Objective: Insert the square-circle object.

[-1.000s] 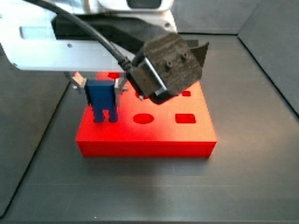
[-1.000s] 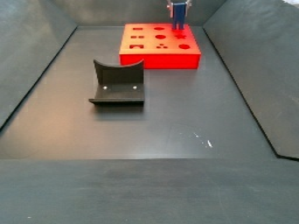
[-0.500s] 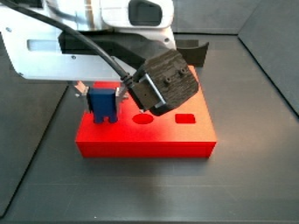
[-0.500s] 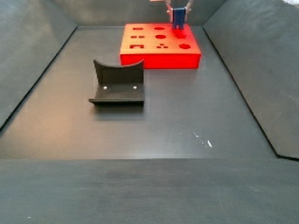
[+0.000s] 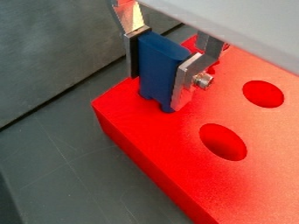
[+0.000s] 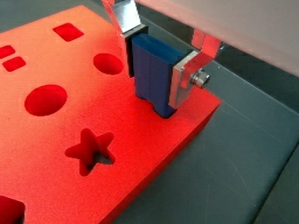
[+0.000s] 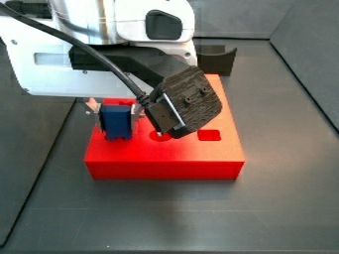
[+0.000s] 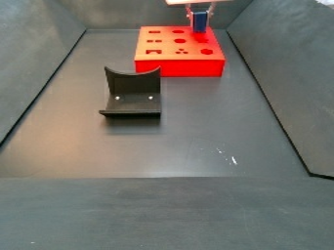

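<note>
The square-circle object [image 5: 156, 66], a small bright blue piece, stands upright between my gripper's [image 5: 160, 74] silver fingers, which are shut on its two sides. Its lower end sits sunk into the top of the red board [image 5: 152, 149] near a corner; its legs still show a little. Both wrist views show this, with the blue piece [image 6: 149, 74] beside a round hole of the board [image 6: 152, 153]. In a side view the piece [image 7: 115, 121] is low on the board's [image 7: 166, 159] left part. It also shows small in a side view [image 8: 201, 21].
A dark grey curved block [image 8: 131, 93] lies on the dark floor away from the red board [image 8: 177, 63]; it also shows behind the board [image 7: 216, 58]. The board's top has several round, square and star holes. Sloping dark walls enclose the floor.
My gripper has moved down with the blue piece. The legs, earlier more visible above the board, have sunk into its top, and the piece stands lower.
</note>
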Controlling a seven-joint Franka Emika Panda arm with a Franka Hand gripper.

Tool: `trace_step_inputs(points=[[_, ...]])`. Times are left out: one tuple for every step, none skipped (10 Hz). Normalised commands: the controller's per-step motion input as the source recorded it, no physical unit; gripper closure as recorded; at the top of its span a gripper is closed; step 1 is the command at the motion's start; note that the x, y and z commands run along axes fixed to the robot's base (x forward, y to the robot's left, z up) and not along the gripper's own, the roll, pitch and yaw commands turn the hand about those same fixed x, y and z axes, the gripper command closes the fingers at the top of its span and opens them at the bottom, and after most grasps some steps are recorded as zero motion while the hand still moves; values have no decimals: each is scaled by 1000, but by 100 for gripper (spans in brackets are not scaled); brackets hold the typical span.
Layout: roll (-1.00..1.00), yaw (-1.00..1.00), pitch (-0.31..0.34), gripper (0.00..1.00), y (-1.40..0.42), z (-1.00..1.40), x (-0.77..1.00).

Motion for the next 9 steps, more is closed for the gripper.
trace_step_inputs(points=[[74,0,-36,100,0,-866,6],[124,0,14,100,0,-917,29],[79,0,156,100,0,-869,183],[40,0,127,100,-49,-957,211],[56,0,109,100,-11,-971,169],[104,0,221,100,0,-689,109],[149,0,327,100,0,-423,151],[153,-23,370,100,11,-314,160],[160,-54,346,100,0,-369,189]])
